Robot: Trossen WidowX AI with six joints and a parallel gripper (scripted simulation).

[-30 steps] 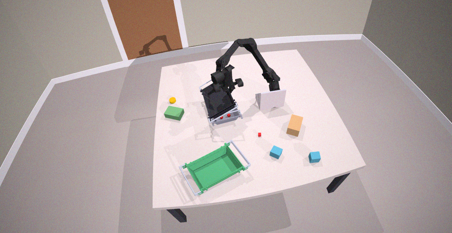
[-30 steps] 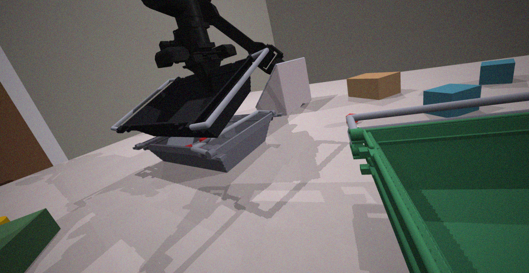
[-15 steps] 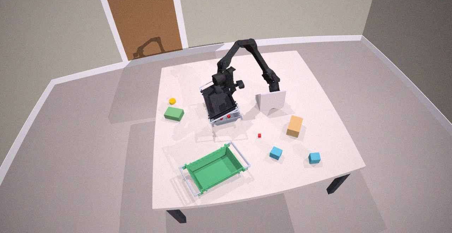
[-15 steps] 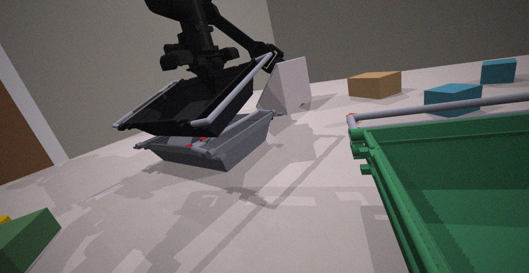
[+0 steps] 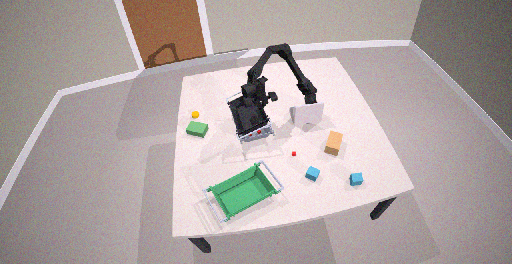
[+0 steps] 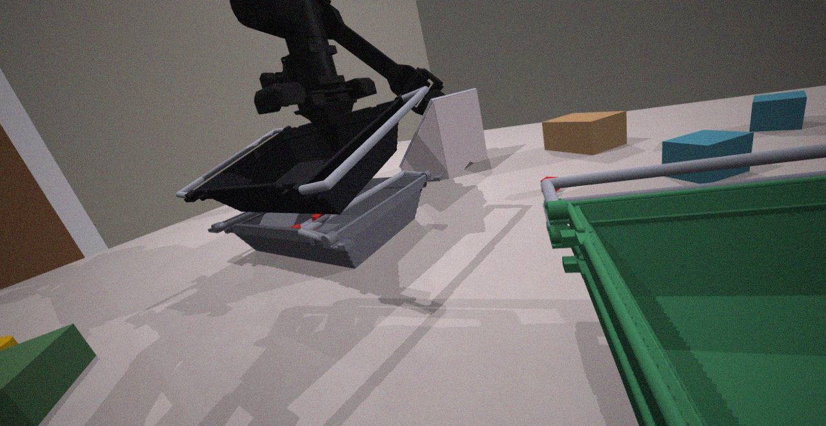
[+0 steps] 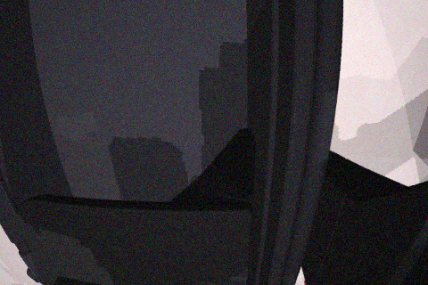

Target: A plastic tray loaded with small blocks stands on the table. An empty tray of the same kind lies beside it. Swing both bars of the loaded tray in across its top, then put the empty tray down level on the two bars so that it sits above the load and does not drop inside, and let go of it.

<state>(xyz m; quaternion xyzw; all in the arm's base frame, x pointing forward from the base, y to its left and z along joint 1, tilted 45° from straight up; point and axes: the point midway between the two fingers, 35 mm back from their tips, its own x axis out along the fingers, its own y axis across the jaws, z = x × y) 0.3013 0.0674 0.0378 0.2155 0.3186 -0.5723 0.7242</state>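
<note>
The gripper [image 6: 323,128] is closed on a wall of the black tray [image 6: 277,172], which hangs tilted above the grey loaded tray [image 6: 357,221]. The black tray hides most red blocks [image 5: 255,132]; the fingertips are not visible.

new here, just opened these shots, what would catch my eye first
First, the black tray hanging tilted in the claw just above the grey loaded tray, near the middle of the table. Red blocks peek out at the grey tray's near end, under a bar swung across its top. Next is the big green tray, open with its bars swung out, near the front edge.
</note>
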